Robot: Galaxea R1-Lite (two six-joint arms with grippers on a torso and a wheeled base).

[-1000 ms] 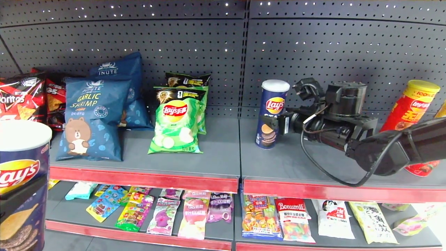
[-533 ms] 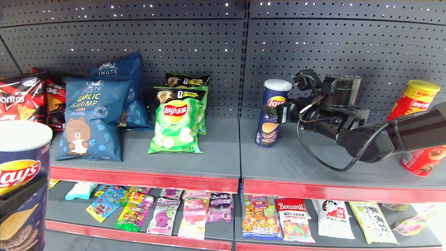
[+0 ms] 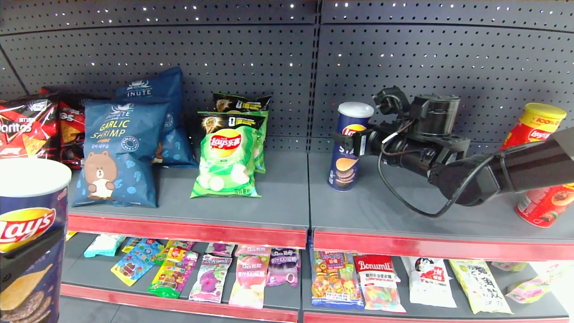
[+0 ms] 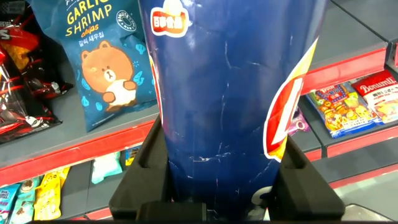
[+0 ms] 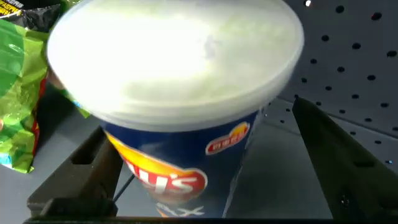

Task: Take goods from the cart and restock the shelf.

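Note:
A blue chip can (image 3: pixel 349 154) with a white lid stands on the upper shelf (image 3: pixel 287 211), leaning slightly. My right gripper (image 3: pixel 355 140) is open, one finger on each side of that can's (image 5: pixel 186 112) upper part; a gap shows beside one finger (image 5: pixel 339 162). My left gripper (image 4: pixel 221 177) is shut on a second blue chip can (image 4: pixel 230 93). That can (image 3: pixel 28 215) is held upright at the near left, in front of the shelf, with a dark finger (image 3: pixel 29 258) across it.
Green chip bags (image 3: pixel 228 157) and blue shrimp-chip bags (image 3: pixel 119 148) lean on the shelf's left half, and red-black bags (image 3: pixel 27 125) sit at the far left. Red cans (image 3: pixel 533 130) stand at the right behind my arm. Candy packets (image 3: pixel 251 273) line the lower shelf.
My right arm has moved left and upward along the shelf, so its fingers now flank the can's upper part. The can now leans a little. The left arm has barely moved.

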